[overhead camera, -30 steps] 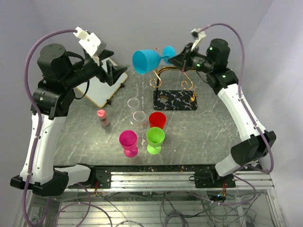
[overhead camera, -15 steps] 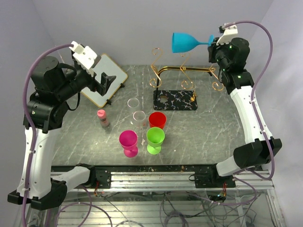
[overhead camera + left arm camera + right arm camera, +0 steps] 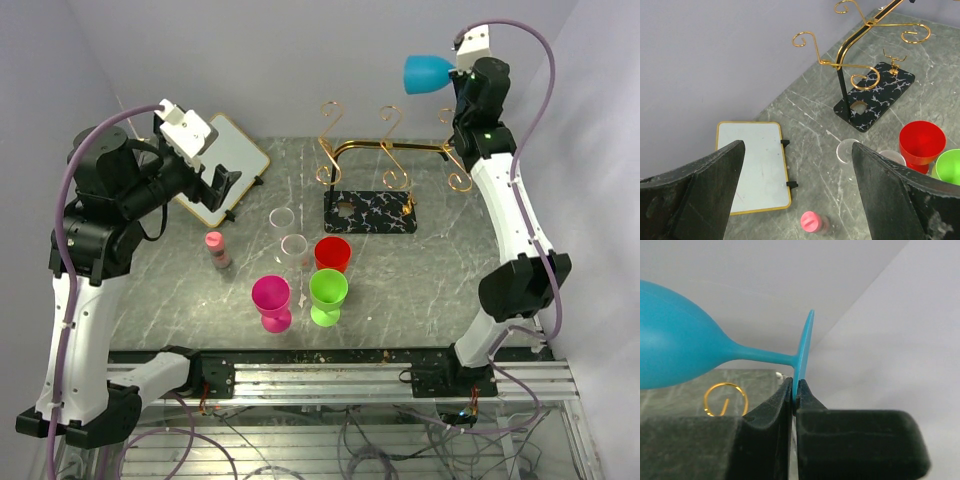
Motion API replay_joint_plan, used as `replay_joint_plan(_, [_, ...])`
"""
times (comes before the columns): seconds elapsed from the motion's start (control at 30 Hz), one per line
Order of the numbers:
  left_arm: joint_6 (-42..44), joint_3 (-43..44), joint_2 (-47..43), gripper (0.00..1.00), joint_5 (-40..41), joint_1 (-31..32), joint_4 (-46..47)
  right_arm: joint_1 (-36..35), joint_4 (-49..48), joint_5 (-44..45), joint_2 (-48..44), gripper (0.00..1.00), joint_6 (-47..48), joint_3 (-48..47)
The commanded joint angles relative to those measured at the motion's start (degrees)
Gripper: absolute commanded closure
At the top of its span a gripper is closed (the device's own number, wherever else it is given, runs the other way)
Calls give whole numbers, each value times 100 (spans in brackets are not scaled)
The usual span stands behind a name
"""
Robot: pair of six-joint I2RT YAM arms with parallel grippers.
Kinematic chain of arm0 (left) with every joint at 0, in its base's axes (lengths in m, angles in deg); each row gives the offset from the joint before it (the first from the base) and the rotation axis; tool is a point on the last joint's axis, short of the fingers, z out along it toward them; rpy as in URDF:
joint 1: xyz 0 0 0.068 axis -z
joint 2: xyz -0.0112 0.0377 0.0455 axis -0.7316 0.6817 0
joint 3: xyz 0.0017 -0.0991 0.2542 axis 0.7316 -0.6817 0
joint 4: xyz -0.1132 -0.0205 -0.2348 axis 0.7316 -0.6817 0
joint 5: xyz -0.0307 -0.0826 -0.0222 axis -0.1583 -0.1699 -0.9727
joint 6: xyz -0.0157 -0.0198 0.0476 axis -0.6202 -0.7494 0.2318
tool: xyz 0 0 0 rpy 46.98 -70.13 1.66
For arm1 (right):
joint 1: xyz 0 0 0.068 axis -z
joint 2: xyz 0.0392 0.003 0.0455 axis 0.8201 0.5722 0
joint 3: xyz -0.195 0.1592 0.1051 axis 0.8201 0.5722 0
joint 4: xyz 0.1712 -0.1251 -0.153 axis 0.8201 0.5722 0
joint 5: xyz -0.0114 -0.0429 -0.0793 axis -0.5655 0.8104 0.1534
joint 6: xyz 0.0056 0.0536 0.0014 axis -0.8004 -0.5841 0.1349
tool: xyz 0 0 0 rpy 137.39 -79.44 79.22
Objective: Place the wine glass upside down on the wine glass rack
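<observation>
I see right end effector (image 3: 794, 390) pinching the wine glass (image 3: 685, 352) foot, seemingly horizontal, 1 o'clock of wine glass rack (image 3: 385, 150); left end effector (image 3: 797, 155) spread wide.

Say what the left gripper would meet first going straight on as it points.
Probably the back wall or the rack's left gold hook; the left gripper has nothing nearer, though depth is unclear.

one blue plastic wine glass (image 3: 428, 73), one gold wire rack on a black veined base (image 3: 385, 215), one white gold-edged board (image 3: 225, 165), one pink-capped bottle (image 3: 216, 249), two clear tumblers (image 3: 282, 217) (image 3: 294, 246), one red cup (image 3: 332, 253), one pink goblet (image 3: 270, 298), one green goblet (image 3: 328, 292)
</observation>
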Motion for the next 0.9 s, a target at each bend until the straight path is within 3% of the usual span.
replay_joint_plan(0.0, [79,-1,-22,2,-137,-64,-20,-5,-445,735,354,100,803,-387])
replay_joint_plan(0.23, [93,109,37,3,-173,-65,-31,-32,-767,851,788,100,1749,-477])
replay_joint_plan(0.87, [123,125,55,3,-251,-82,-45,-169,-847,-501,773,100,3263,413])
